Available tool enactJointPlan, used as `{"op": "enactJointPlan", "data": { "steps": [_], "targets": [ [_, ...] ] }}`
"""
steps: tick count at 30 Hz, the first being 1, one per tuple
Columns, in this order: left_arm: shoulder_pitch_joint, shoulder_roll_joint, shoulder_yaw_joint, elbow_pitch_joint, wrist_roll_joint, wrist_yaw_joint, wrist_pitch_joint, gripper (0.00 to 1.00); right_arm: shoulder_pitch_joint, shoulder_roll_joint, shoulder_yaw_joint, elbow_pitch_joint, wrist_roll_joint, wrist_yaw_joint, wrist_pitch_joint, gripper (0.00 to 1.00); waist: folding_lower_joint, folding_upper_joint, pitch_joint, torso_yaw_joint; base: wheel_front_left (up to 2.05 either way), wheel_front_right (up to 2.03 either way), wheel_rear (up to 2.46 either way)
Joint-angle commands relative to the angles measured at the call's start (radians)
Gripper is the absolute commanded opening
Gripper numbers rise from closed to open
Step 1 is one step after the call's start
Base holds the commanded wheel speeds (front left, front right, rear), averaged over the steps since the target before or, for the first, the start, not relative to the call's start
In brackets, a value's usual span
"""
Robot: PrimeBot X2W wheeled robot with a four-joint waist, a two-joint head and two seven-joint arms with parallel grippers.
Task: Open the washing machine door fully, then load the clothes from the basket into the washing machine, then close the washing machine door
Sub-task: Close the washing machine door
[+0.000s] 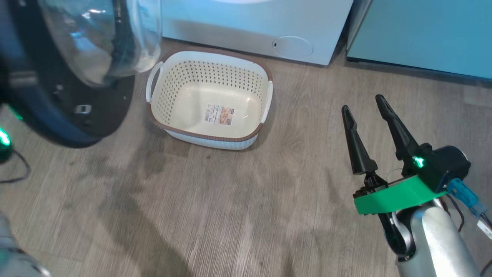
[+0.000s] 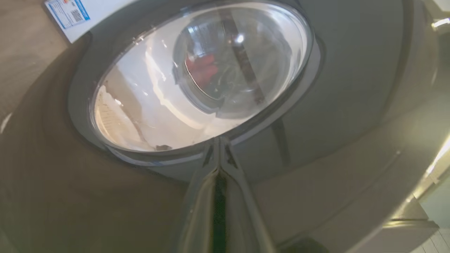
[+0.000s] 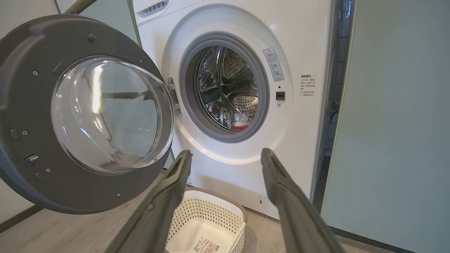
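The washing machine stands open, and its door is swung out to the left. Red and white clothes lie low in the steel drum. The cream basket sits on the floor before the machine with only its label sticker inside; it also shows as the basket in the right wrist view. My left gripper is shut, its tips at the door's glossy outer rim just below the glass. The clothes show red through that glass. My right gripper hangs open to the basket's right, holding nothing.
Pale teal cabinets flank the machine on the right. The open door overhangs the floor left of the basket. Wood-look floor stretches toward me. A dark cable lies at the left edge.
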State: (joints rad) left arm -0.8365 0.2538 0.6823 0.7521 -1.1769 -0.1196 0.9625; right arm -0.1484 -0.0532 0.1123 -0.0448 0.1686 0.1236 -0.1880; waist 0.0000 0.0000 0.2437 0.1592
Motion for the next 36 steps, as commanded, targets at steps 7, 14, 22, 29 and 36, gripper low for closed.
{"op": "enactJointPlan", "data": {
  "steps": [7,14,22,29,36],
  "targets": [
    [0.122,-0.129,0.000,-0.251,-0.052,0.058,0.078,0.00,0.019,0.003,0.024,-0.031,0.010,0.007,-0.010,1.00,0.0000,0.0000,-0.009,-0.021,0.00,0.00,0.00],
    [0.199,-0.199,-0.062,-0.389,-0.095,0.111,0.090,0.00,0.019,0.003,0.023,-0.042,0.002,0.007,-0.003,1.00,0.0000,0.0000,0.003,-0.042,0.00,0.00,0.00],
    [0.258,-0.203,-0.258,-0.418,-0.296,0.140,-0.079,0.00,0.012,0.003,0.014,-0.059,-0.001,0.007,0.001,1.00,0.0000,0.0000,0.030,-0.108,0.00,0.00,0.00],
    [0.249,-0.203,-0.410,-0.441,-0.410,0.140,-0.274,0.00,0.007,0.003,0.017,-0.069,0.010,0.007,-0.008,1.00,0.0000,0.0000,0.067,-0.180,0.00,0.00,0.00],
    [0.180,-0.203,-0.458,-0.423,-0.423,0.155,-0.433,0.00,-0.003,0.003,0.019,-0.061,0.033,0.007,-0.031,1.00,0.0000,0.0000,0.111,-0.273,0.00,0.00,0.00]
  ]
}}
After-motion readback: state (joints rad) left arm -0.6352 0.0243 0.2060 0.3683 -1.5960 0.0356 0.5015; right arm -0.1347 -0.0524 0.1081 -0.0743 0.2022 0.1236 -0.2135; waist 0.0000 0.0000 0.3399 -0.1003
